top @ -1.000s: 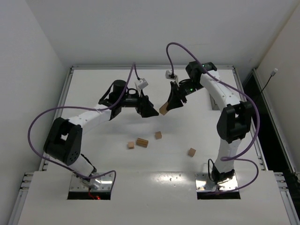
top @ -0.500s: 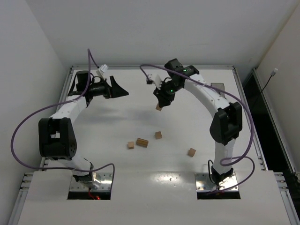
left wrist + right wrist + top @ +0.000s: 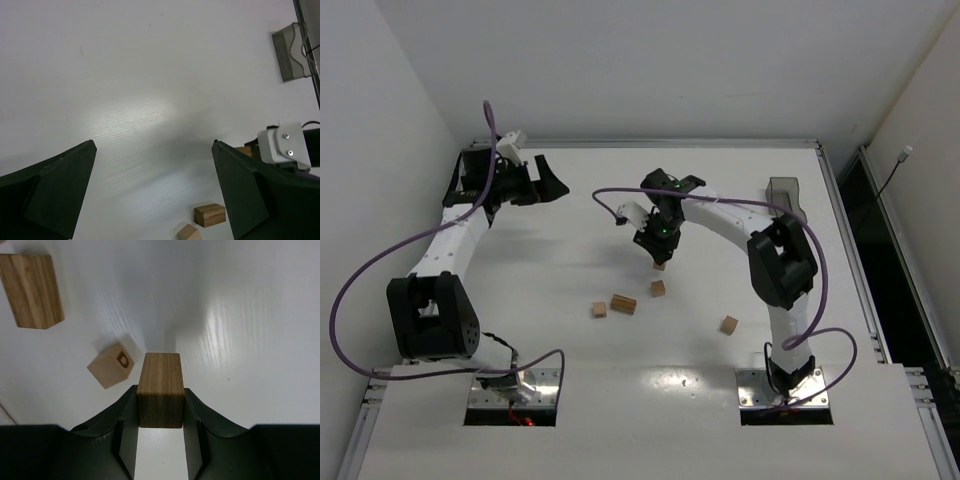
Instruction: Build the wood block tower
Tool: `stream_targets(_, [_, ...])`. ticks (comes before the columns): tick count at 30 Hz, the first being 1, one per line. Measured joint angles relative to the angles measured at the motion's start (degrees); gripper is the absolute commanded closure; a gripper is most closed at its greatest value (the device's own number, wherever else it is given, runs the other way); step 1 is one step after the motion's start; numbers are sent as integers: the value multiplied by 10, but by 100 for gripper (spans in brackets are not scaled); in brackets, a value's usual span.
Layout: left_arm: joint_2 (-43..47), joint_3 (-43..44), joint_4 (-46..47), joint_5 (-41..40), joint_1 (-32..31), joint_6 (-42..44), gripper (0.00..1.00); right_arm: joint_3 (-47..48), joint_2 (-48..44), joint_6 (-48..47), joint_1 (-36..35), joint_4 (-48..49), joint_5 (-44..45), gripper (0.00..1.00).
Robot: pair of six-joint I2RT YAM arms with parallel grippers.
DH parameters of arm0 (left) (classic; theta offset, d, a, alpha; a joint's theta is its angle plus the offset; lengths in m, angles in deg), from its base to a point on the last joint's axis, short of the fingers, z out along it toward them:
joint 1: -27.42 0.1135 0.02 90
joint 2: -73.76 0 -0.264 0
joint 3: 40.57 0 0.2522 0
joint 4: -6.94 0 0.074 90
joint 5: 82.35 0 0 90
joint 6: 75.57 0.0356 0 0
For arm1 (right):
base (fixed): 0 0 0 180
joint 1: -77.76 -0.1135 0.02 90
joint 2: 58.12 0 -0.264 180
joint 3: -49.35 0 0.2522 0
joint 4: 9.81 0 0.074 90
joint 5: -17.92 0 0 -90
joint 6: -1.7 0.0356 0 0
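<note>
- A white table [image 3: 570, 240] is viewed from above, with two robot arms reaching over it.
- One light-brown wood block [image 3: 160, 375] is clamped between the jaws of the right gripper [image 3: 160, 391], near the table's middle. Whether it touches the surface cannot be told.
- Just beside it, a cube stamped with a letter D [image 3: 111, 366] and a longer block [image 3: 32, 290] are seen on the table.
- Four loose blocks [image 3: 729, 324] are scattered nearer the arm bases, each lying flat and unstacked.
- The left gripper [image 3: 548, 186] is positioned at the far left, jaws spread wide and empty.
- A dark grey box [image 3: 785, 190] is placed near the far right edge.
</note>
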Motion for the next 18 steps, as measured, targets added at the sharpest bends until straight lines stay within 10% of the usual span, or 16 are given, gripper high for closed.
stream_targets(18, [0, -10, -9, -16, 28, 2, 0, -13, 5, -47, -42, 54, -5, 100])
